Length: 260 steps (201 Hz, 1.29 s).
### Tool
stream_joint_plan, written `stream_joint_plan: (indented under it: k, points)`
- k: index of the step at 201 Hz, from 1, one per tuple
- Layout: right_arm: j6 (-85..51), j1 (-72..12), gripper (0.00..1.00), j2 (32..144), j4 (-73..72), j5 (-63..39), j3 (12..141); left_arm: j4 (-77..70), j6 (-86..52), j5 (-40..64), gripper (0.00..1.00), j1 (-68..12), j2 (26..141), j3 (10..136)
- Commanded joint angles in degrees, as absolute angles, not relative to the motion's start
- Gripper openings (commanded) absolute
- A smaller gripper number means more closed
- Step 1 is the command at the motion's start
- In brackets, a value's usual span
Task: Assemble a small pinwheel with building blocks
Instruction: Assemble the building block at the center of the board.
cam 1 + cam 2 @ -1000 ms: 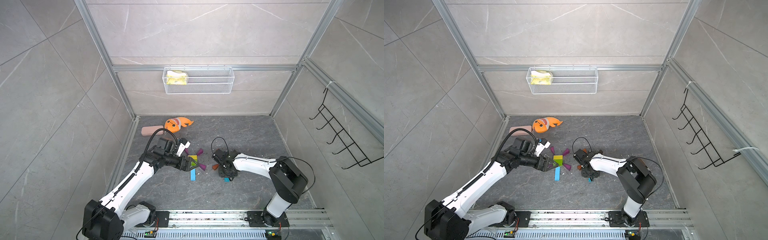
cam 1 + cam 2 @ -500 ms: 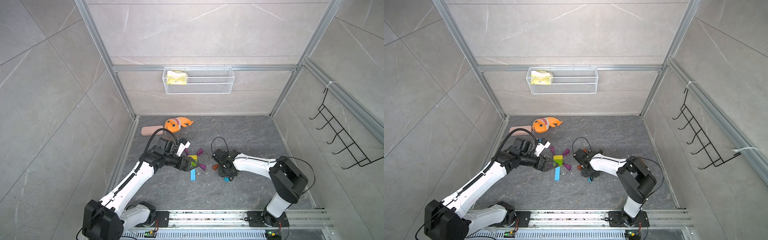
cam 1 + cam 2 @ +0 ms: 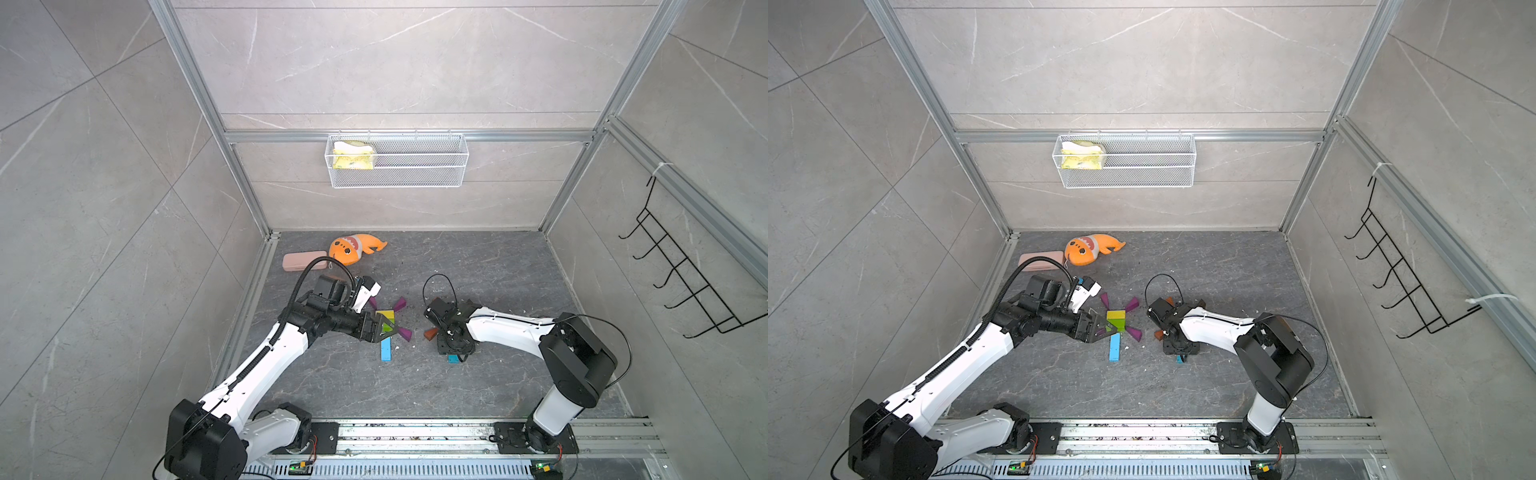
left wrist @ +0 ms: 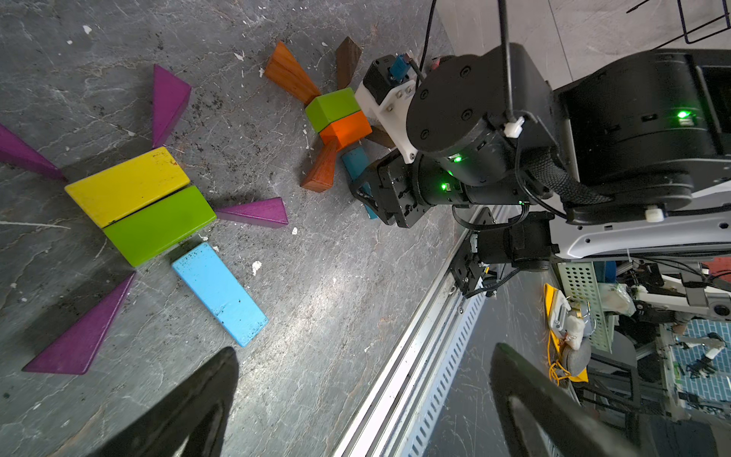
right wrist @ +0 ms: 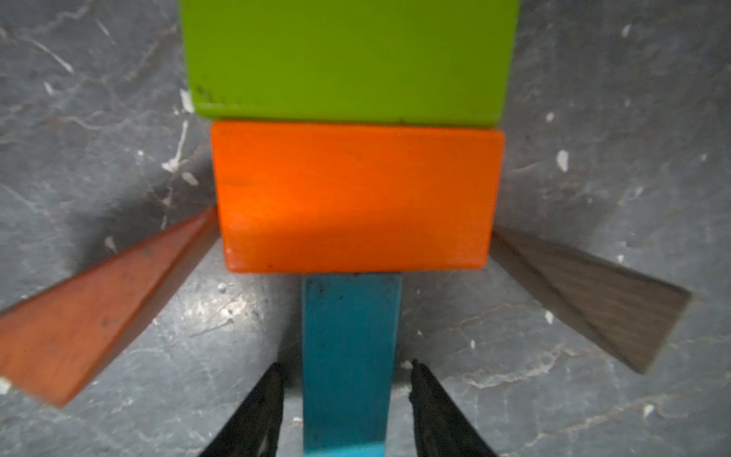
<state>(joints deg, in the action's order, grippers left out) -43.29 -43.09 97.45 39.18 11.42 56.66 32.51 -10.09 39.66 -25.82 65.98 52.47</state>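
On the bench [image 3: 478, 374], your right tool [image 5: 344, 370] stood slightly spread astride the blue bar [image 5: 350, 328], its fingers [image 5: 261, 407] clear of its sides; the bar's end met the orange brick [image 5: 356, 198]. Your left tool [image 4: 364, 348] hung wide apart near the yellow brick [image 4: 126, 184] and green brick [image 4: 158, 223], with purple wedges [image 4: 170, 103] around them.
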Motion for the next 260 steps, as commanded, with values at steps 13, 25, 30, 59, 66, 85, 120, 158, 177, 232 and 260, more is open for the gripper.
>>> stream_joint_plan:
  k: [13, 25, 30, 59, 66, 85, 120, 158, 177, 232, 260]
  points:
    - [-42.7, -43.7, 0.56, 91.8, 41.4, 12.5, 55.4, 31.2, -9.9, 42.2, 1.0, -25.5, 66.0, 53.0]
    - [-43.0, -44.7, 0.57, 89.4, 42.4, 12.7, 54.9, 31.3, -9.8, 42.0, 1.0, -25.5, 66.0, 53.0]
    - [-43.3, -45.1, 0.58, 88.3, 42.8, 12.8, 54.6, 31.3, -9.8, 42.1, 1.0, -25.5, 66.0, 53.1]
    - [-46.0, -48.0, 0.58, 82.7, 46.6, 13.6, 53.1, 31.4, -9.7, 41.7, 1.0, -25.4, 66.0, 53.0]
    - [-46.8, -48.5, 0.58, 81.9, 46.8, 13.3, 52.4, 31.4, -9.6, 41.6, 1.0, -25.5, 66.0, 53.0]
    - [-47.3, -49.2, 0.57, 81.8, 45.4, 12.5, 50.7, 31.4, -9.5, 41.5, 1.0, -25.5, 66.3, 53.2]
    - [-46.6, -49.5, 0.56, 86.7, 43.0, 12.5, 51.5, 31.6, -9.3, 41.3, 1.0, -25.5, 66.6, 53.3]
    - [-46.0, -49.5, 0.56, 91.4, 42.4, 13.7, 53.9, 31.6, -9.2, 41.1, 1.0, -25.5, 66.7, 53.1]
    - [-45.9, -49.5, 0.55, 92.8, 42.1, 13.9, 54.0, 31.8, -9.2, 41.1, 1.0, -25.5, 67.0, 53.3]
    - [-45.9, -49.5, 0.53, 93.4, 41.1, 13.7, 53.0, 31.9, -9.0, 41.3, 1.0, -25.4, 67.7, 53.5]
    - [-46.0, -49.5, 0.51, 93.7, 42.2, 14.4, 53.3, 31.9, -9.0, 41.3, 1.0, -25.5, 67.7, 53.4]
